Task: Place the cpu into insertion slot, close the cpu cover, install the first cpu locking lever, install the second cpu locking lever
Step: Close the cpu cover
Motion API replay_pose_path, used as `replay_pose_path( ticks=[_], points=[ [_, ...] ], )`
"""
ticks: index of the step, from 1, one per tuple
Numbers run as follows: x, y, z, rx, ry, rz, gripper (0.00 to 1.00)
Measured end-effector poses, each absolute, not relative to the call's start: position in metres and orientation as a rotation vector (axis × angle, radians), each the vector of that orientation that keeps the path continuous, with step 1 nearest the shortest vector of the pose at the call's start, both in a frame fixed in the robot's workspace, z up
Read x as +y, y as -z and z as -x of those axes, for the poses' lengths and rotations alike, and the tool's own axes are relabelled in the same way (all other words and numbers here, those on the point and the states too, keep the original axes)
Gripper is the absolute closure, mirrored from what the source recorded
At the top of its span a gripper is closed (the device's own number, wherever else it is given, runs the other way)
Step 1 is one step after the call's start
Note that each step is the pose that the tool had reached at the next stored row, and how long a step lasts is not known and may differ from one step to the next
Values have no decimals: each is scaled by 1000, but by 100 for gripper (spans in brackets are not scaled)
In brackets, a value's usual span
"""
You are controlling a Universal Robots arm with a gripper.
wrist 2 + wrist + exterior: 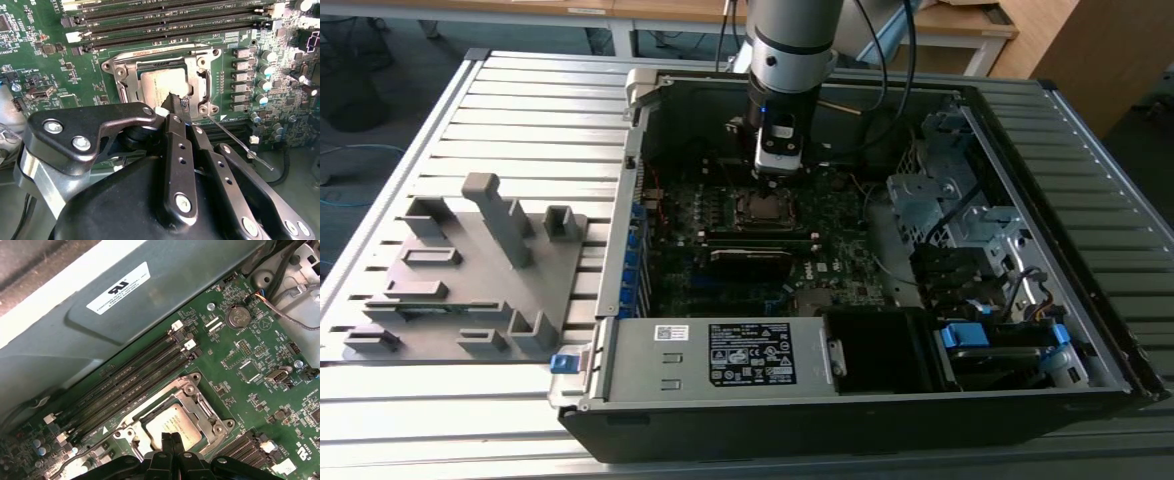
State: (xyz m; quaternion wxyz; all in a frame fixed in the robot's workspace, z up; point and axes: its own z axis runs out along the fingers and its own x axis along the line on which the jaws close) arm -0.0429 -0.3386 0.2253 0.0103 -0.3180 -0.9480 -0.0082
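Likely cover-closing step: gripper (169, 436) pinched together, empty, tips at cpu cover (200, 405).
cpu (175, 421) seated under tips; locking lever (240, 142) beside them, unlatched.

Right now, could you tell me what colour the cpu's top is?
The cpu is dull beige-grey, clearest in the first wrist view.

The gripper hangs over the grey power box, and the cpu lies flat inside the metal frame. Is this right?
Not fully. In the exterior view the gripper hangs over the cpu, not over the grey power box. The rest holds: the cpu lies flat inside the cpu cover, as the first wrist view shows.
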Motion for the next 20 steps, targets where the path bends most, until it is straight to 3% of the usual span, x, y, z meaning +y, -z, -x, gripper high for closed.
replay_pose_path(
  ticks=[20],
  points=[
    [-339, -225, 43, -2970, 25, 959, 90]
  ],
)
